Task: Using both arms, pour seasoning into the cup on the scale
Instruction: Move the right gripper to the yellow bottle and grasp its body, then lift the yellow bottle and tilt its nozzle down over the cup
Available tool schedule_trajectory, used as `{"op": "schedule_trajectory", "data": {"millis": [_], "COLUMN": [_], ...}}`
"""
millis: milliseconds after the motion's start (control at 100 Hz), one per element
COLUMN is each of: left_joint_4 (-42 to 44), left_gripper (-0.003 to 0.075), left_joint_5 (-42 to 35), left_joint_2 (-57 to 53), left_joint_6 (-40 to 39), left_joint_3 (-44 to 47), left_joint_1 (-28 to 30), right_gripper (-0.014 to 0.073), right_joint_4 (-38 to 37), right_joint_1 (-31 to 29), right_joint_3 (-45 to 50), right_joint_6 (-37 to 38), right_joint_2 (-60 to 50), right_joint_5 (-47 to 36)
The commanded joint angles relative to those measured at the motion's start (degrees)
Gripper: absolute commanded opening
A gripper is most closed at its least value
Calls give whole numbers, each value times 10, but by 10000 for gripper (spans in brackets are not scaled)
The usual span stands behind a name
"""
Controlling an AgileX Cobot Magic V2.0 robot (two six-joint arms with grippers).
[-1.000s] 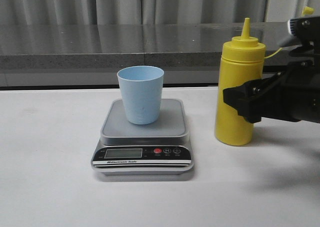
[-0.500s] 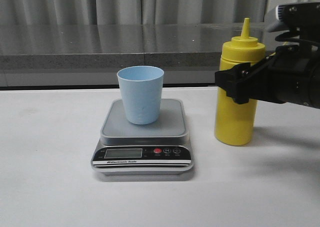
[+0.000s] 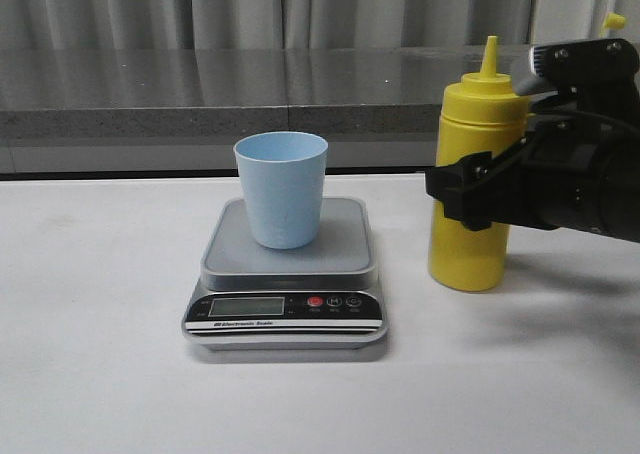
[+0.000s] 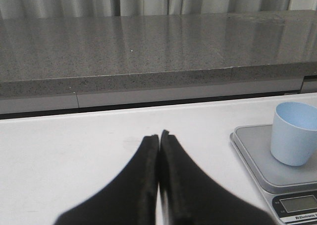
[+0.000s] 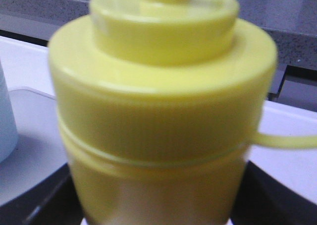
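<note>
Bottle (image 3: pixel 470 189) stands upright on my desk (image 3: pixel 100 354), right gripper (image 3: pixel 462 196) straddling it, grip uncertain; left gripper (image 4: pixel 159 150) closed, empty.

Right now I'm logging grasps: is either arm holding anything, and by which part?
The right gripper has its jaws around the yellow bottle's middle body; whether they grip cannot be told. The left gripper is shut and holds nothing.
</note>
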Motion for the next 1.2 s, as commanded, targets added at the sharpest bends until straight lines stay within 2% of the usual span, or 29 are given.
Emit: {"op": "schedule_trajectory", "data": {"millis": [0,100,200,340,480,690,900,1190], "left_joint_4": [0,0,0,0,0,0,0,0], "left_gripper": [-20,-20,-20,-20,-20,-20,-20,-20], "left_joint_5": [-49,-49,-49,-49,-49,-49,-49,-49], "left_joint_2": [5,5,5,5,5,5,5,5], "left_joint_6": [-2,-2,-2,-2,-2,-2,-2,-2], "left_joint_3": [-15,-15,-15,-15,-15,-15,-15,-15], "left_joint_1": [3,3,3,3,3,3,3,3], "right_gripper": [437,318,238,230,230,230,230,230], "right_joint_4": [-6,-6,-6,-10,-10,-29,-121,-244], "right_joint_1": [1,1,1,1,1,1,37,108], "right_joint_3": [-13,-13,-13,-13,-17,-64,-141,-230], "right_joint_6": [2,2,2,2,2,2,-18,-18], "right_joint_2": [-21,-21,-21,-29,-74,-165,-213,-214], "right_joint_5": [-44,-37,-37,-31,23,186,410,597]}}
